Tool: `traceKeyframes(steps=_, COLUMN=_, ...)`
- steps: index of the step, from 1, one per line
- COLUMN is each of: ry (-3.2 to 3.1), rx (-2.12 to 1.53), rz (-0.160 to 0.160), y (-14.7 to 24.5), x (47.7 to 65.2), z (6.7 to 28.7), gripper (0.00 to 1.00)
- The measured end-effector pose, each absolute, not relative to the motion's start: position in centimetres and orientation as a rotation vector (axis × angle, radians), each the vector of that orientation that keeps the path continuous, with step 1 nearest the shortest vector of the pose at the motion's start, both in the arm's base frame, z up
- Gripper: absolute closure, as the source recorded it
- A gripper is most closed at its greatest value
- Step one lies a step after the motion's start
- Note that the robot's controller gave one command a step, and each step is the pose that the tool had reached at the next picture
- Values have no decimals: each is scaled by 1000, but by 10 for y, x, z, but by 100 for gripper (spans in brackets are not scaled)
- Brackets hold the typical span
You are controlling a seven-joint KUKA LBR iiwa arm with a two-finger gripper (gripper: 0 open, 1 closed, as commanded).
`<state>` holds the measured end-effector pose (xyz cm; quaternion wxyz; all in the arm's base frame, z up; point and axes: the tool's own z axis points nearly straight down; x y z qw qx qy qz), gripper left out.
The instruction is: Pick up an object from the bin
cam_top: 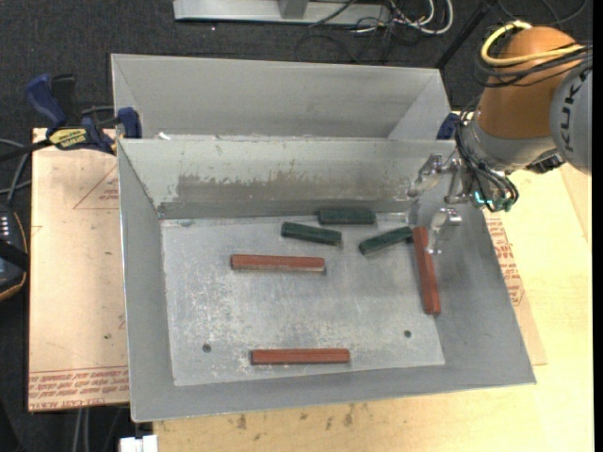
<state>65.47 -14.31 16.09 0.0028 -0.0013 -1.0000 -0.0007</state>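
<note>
The tool point(439, 222) hangs at about 2 o'clock of the bin point(141, 252), low against the right-hand wall, on an arm point(523, 73) with an orange cover that enters from 2 o'clock. Whether the tool is spread or closed cannot be told from here, nor whether it has hold of anything.

Just under it, toward 6 o'clock, a long red-brown bar point(429, 276) lies on the floor of the bin along the foot of the right wall, running almost from 12 to 6, with its upper end right beside the tool.

Three dark green bars point(346, 217) lie loosely together at about 12 to 1 o'clock of the floor, near the back wall; the nearest of them points toward the tool. A second red-brown bar point(278, 264) lies crosswise near the middle, and a third red-brown bar point(300, 356) lies crosswise at 6 o'clock, near the front edge.

The bin's floor is dull grey metal, scuffed and scratched, most worn along the back wall. Around the bin are light wooden boards, and beyond them and at the back a dark carpet point(66, 26), with a tangle of cables point(415, 3) at 12 to 1 o'clock.
</note>
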Motion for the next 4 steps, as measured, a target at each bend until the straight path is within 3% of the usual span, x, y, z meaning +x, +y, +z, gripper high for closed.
traceKeyframes(steps=1, ry=-3144, rx=-1, rz=0, y=-143, x=657, z=166, gripper=0)
traceKeyframes(steps=2, ry=-3157, rx=-181, rz=0, y=-92, x=640, z=77, gripper=100)
traceKeyframes(steps=3, ry=-3157, rx=-181, rz=0, y=-92, x=640, z=77, gripper=100)
traceKeyframes(steps=4, ry=-3134, rx=-180, rz=-2, y=-83, x=635, z=109, gripper=100)
